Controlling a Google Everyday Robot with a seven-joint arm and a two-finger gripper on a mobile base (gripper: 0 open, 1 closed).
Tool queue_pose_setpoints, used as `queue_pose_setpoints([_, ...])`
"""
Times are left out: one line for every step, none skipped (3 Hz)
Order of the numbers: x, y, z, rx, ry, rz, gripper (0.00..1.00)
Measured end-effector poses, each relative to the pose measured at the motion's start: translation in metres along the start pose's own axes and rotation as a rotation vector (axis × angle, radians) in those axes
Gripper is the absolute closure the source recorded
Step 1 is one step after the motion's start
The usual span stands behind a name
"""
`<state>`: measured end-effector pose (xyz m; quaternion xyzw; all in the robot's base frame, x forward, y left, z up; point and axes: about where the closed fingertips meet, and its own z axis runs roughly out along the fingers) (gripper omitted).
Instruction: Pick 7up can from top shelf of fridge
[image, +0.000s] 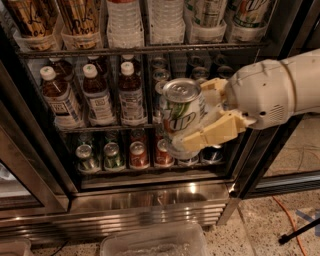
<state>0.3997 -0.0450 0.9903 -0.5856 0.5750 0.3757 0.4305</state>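
Observation:
My gripper (200, 117) is shut on the 7up can (181, 112), a pale silver can with green lettering and a shiny lid. It holds the can upright in the air in front of the fridge's (150, 200) middle shelves, outside the door opening. One cream finger (215, 132) crosses the can's lower right side; the other sits behind it. The white arm comes in from the right. The top shelf (140, 50), a wire rack with clear cup holders, runs across the top of the view, above the can.
Brown bottles (95, 95) stand on the middle rack. Small cans (115, 155) line the bottom rack. Clear water bottles (125, 20) sit on the top shelf. A clear plastic bin (155, 242) lies on the floor below. An orange cable (290, 215) runs at the right.

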Motion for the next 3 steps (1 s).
queue_pose_setpoints([-0.008,0.026,0.043,-0.149,-0.035,-0.032,1.00])
queue_pose_setpoints([-0.029,0.053,0.074,-0.259,-0.102,-0.069,1.00])
queue_pose_setpoints([-0.031,0.054,0.076,-0.263,-0.105,-0.072,1.00])
